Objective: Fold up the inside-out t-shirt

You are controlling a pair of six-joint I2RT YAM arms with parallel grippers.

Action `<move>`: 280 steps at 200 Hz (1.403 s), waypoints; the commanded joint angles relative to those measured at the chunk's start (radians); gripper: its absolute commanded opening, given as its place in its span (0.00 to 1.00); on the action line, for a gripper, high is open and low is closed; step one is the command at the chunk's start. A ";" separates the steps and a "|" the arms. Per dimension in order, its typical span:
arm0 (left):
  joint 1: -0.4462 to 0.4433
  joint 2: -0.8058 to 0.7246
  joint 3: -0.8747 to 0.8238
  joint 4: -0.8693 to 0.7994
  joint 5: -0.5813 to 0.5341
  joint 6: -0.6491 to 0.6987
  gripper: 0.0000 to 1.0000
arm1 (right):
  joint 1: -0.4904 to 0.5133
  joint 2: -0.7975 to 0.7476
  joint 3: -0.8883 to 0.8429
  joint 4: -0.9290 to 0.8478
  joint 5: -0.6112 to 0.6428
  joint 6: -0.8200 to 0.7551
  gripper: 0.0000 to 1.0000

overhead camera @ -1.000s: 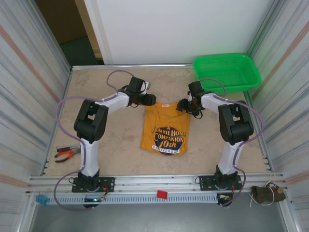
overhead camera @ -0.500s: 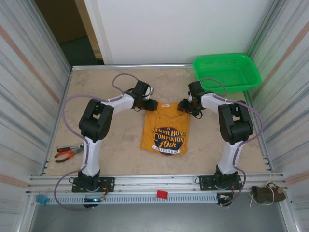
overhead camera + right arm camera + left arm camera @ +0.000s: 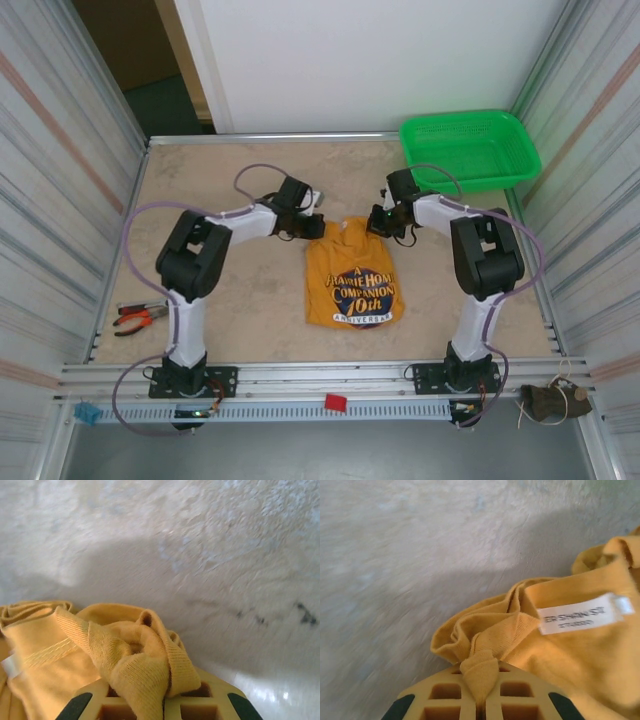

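Note:
The t-shirt (image 3: 354,282), mustard-orange, lies partly folded in the middle of the table with its dark-and-white print facing up. My left gripper (image 3: 318,228) is shut on the shirt's far left corner; a pinch of cloth (image 3: 481,672) sits between its jaws, and the white tag (image 3: 577,618) lies just right of it. My right gripper (image 3: 376,221) is shut on the far right corner, with a bunched fold (image 3: 142,667) clamped between its jaws. The far edge of the shirt is gathered and lifted between the two grippers.
A green basket (image 3: 470,148) stands at the back right corner. Pliers with orange handles (image 3: 138,317) lie at the left edge of the table. Metal walls run along both sides, and a rail lines the near edge.
Both grippers have shut on the shirt's far corners. The left gripper moved right and toward me, and the shirt shifted right and toward the near edge with its far edge bunching.

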 commanded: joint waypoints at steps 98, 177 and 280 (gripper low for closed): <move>0.170 -0.300 0.224 0.116 0.111 -0.036 0.00 | -0.022 -0.119 0.483 -0.045 -0.102 0.096 0.00; 0.080 -0.578 -0.405 0.391 0.077 -0.107 0.00 | 0.038 -0.457 -0.227 0.205 -0.025 0.151 0.00; 0.043 -0.487 -0.463 0.388 -0.161 -0.049 0.00 | 0.098 -0.318 -0.176 0.266 0.120 0.080 0.00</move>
